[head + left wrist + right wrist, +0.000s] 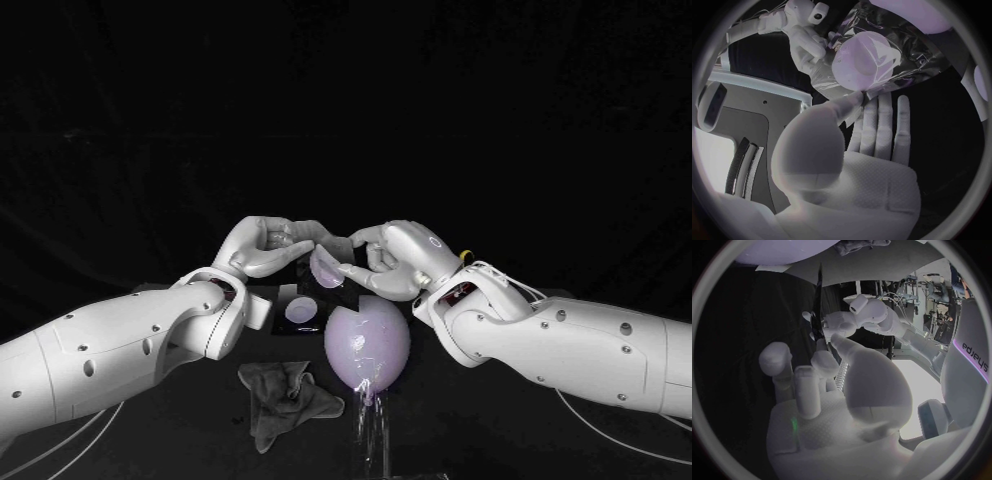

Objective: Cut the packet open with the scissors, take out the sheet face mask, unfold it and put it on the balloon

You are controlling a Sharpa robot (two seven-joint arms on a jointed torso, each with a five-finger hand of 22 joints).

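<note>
Both robot hands meet above the tabletop with the packet held between them, off the surface. The left robot hand sits at 9 o'clock of the packet. In the left wrist view its thumb presses one edge of the packet against the fingers, which lie straight and close together behind it, so this robot hand is pinching the packet.

The right robot hand is at 3 o'clock of the packet. In the right wrist view its thumb and curled fingers come together on the thin dark edge of the packet, so it is pinching the opposite side. Seen from the left wrist, the packet is a crinkled, shiny film with a pale round shape inside.

The pale lilac balloon stands just below the packet, at its 6 o'clock, close to it but apart. A crumpled grey cloth lies on the tabletop at 8 o'clock of the balloon, near its lower end. A dark flat piece with a pale round spot sits at 10 o'clock of the balloon, just beside it and under the left robot hand; I cannot tell what it is.
</note>
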